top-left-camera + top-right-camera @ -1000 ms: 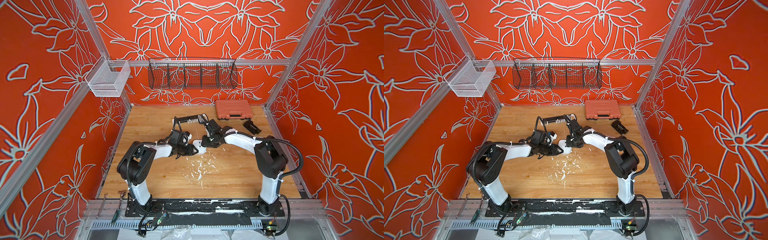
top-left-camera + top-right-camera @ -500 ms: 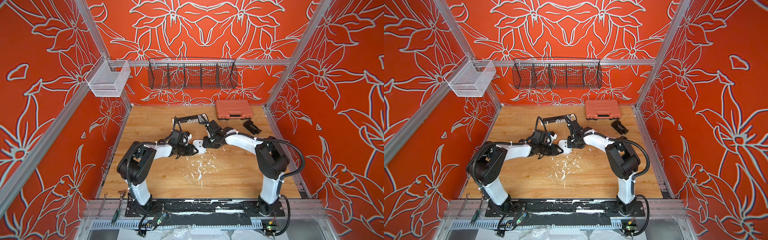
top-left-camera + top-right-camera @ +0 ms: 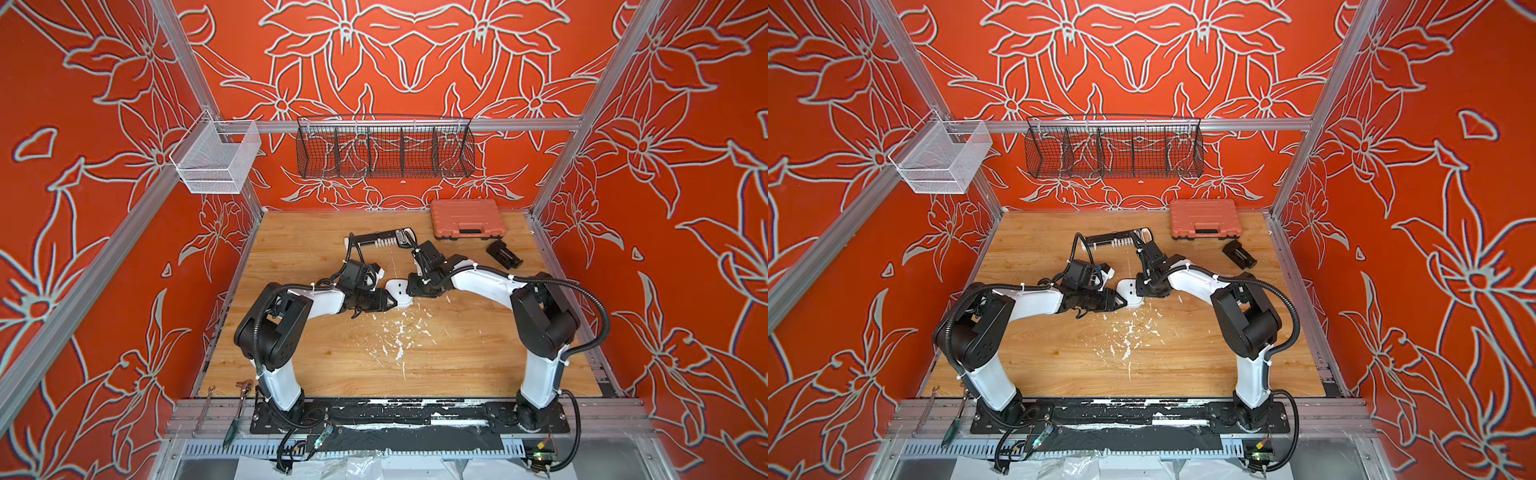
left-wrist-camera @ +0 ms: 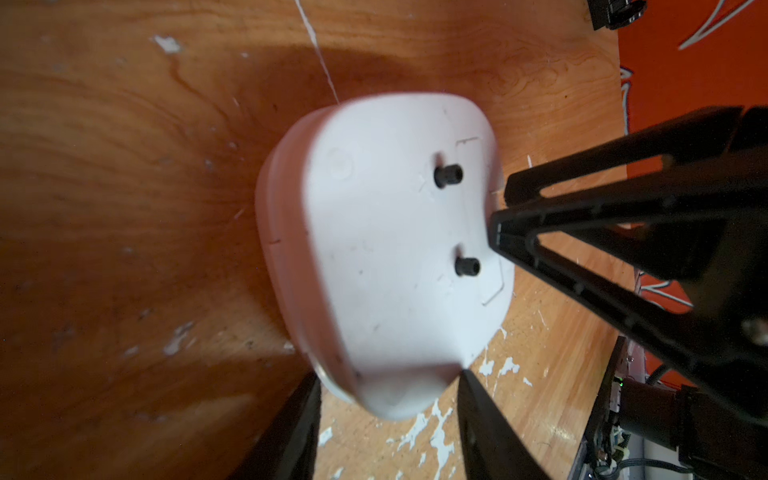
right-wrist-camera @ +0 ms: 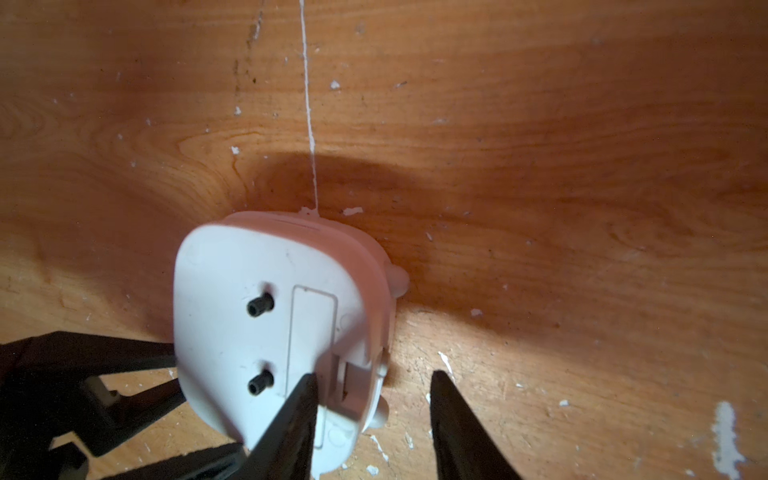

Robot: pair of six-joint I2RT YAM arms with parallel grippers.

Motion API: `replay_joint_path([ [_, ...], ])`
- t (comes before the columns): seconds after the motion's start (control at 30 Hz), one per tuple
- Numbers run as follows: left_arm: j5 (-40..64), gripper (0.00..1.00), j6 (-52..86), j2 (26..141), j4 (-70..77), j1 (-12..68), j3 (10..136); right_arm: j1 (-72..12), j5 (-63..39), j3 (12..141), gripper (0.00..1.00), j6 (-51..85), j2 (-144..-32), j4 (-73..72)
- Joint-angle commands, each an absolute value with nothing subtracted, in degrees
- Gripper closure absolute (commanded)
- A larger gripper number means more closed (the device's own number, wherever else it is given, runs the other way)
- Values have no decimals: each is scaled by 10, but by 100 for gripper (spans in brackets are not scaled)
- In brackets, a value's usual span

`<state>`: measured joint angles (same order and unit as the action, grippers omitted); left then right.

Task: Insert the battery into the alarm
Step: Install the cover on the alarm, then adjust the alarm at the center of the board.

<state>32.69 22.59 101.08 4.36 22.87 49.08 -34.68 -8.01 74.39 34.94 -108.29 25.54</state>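
On the metal rail at the near left lie a wrench [image 3: 203, 409] and a green-handled tool [image 3: 232, 428]. A bit farther in, white flecks [image 3: 399, 338] dot the wood table [image 3: 332, 365].

The alarm [image 3: 398, 290] is in the middle of the table, and both top views show it [image 3: 1129, 291]. Its plain white back faces up. 2 small black knobs [image 4: 449, 175] stick out of the back. I cannot tell if the alarm touches the table.

The left gripper [image 3: 390, 300] is at the alarm's near left side and grasps it. In the left wrist view its 2 fingers [image 4: 291, 428] press on both sides of 1 corner.

The right gripper [image 3: 411, 286] is at the alarm's right side. Its jaws are apart and it is not grasping. In the right wrist view 1 of its fingers [image 5: 291, 415] lies over the back, and the other is off to the side, not touching.

Just behind the grippers lies a flat black-and-white tool [image 3: 380, 240]. A black block [image 3: 504, 254] sits to the far right. An orange case [image 3: 467, 218] lies at the far edge. A black wire basket [image 3: 384, 147] hangs on the far wall, and a white mesh basket [image 3: 216, 160] hangs at the far left.
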Motion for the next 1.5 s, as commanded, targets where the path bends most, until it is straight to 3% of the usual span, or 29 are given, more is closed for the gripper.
replay_joint_path([
  [0.0,314,50,224,1022,23,231,500,-344,-64,717,55,349,-1097,281],
  [0.2,311,50,221,1016,21,231,503,-344,-74,720,53,336,-1088,255],
  [0.37,298,49,207,986,8,231,511,-345,-74,728,43,311,-1054,231],
  [0.63,282,45,197,926,-6,215,520,-357,-70,731,2,286,-1033,221],
  [0.97,317,38,254,896,20,149,498,-415,-1,746,2,324,-1046,235],
  [1.2,317,38,266,917,11,137,499,-440,72,817,2,381,-1079,344],
  [1.47,330,40,270,967,-3,128,518,-464,124,817,2,425,-1090,337],
])
